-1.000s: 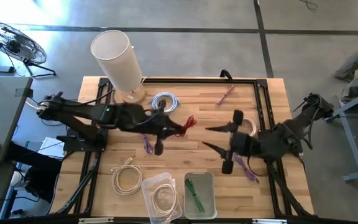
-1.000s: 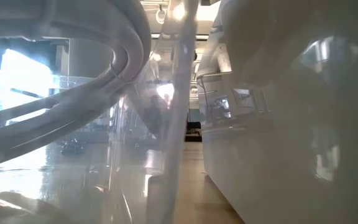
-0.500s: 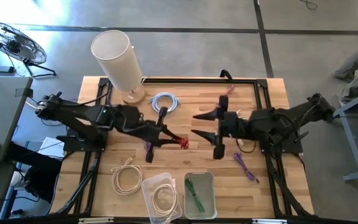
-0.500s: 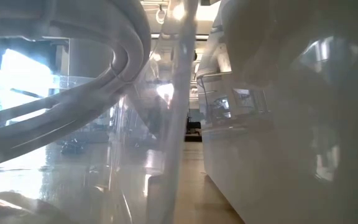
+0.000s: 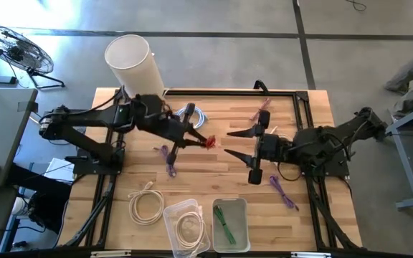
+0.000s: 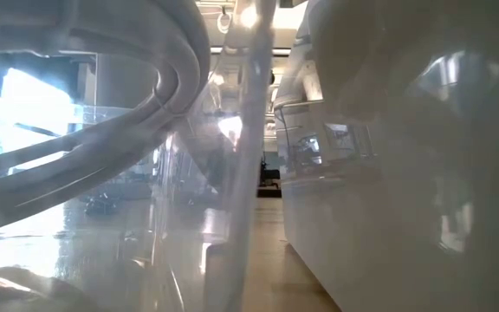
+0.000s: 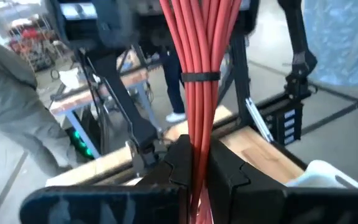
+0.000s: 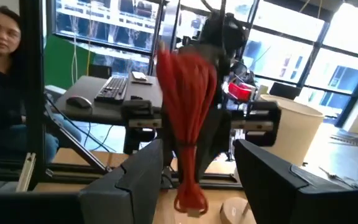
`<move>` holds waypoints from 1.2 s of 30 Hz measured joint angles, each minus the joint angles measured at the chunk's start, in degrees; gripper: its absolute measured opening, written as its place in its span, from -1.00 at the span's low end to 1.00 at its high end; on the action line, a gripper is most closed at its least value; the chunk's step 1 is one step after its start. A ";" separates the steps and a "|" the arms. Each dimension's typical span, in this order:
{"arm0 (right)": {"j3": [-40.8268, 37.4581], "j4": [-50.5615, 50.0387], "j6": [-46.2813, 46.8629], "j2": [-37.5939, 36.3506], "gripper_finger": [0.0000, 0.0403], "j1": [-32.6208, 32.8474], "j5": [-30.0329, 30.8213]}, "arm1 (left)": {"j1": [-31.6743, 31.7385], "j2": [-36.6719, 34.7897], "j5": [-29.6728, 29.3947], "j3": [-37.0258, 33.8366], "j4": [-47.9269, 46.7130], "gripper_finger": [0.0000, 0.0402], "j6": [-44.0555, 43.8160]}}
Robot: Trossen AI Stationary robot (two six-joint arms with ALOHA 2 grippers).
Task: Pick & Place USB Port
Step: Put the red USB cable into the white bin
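Above mid-table, left jaws (image 5: 196, 136) clenched on red cable bundle (image 5: 208, 141), right jaws (image 5: 229, 142) spread, just beside it

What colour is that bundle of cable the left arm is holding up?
Red. The cable bundle, bound by a dark tie, shows best in the left wrist view, clamped in the left gripper.

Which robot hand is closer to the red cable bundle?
Left. The left gripper is shut on the red cable bundle; the right gripper is open, facing it, not touching.
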 joint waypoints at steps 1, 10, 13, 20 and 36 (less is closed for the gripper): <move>0.00 0.00 0.35 -0.02 -0.04 -0.44 -0.20 | 0.33 0.00 1.02 0.00 1.15 -0.91 -0.01; 0.00 1.76 -0.34 -0.02 -0.04 -3.53 -6.92 | 0.35 0.42 1.84 0.03 4.28 -0.91 -0.02; 0.00 1.86 -0.11 -0.02 -0.04 -4.60 -11.01 | 0.37 0.89 1.20 0.04 4.49 -0.91 -0.02; 0.00 1.87 0.08 0.10 -0.04 -6.54 -16.80 | 0.35 2.25 -0.04 -0.02 5.36 -0.91 -0.94; 0.00 1.93 -3.09 2.29 -0.08 -8.13 -21.42 | 0.35 4.17 -1.10 0.02 8.22 -0.91 -1.96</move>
